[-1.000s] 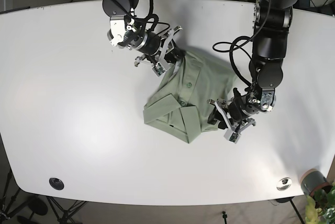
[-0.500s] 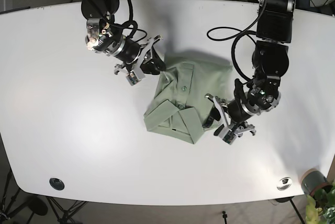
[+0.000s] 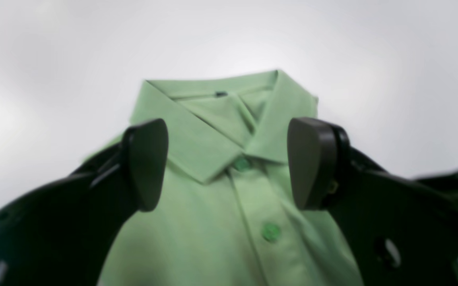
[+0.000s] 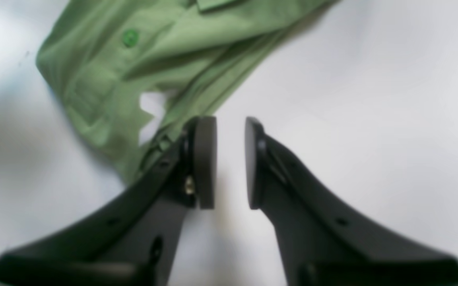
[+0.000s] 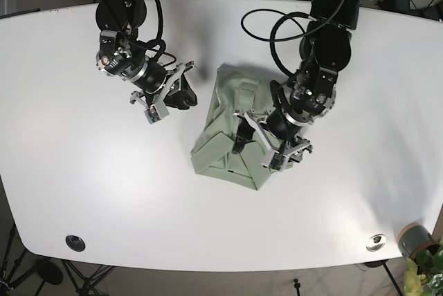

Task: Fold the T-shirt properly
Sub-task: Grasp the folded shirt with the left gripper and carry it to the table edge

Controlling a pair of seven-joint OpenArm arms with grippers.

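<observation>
A light green polo shirt lies partly folded mid-table, collar toward the front edge. In the left wrist view its collar and buttoned placket show. My left gripper hovers over the collar end, open and empty, its pads wide apart over the collar. My right gripper is over bare table left of the shirt's far corner. Its pads stand a narrow gap apart with nothing between them. The shirt's edge lies just beyond its fingertips.
The white table extends widely on all sides of the shirt. A black disc sits near the front left edge. A metal disc and a potted plant are at the front right corner.
My right gripper has moved away from the shirt's far corner and drawn left over bare table. My left arm has swung left over the shirt. The shirt's far end now reaches farther left.
</observation>
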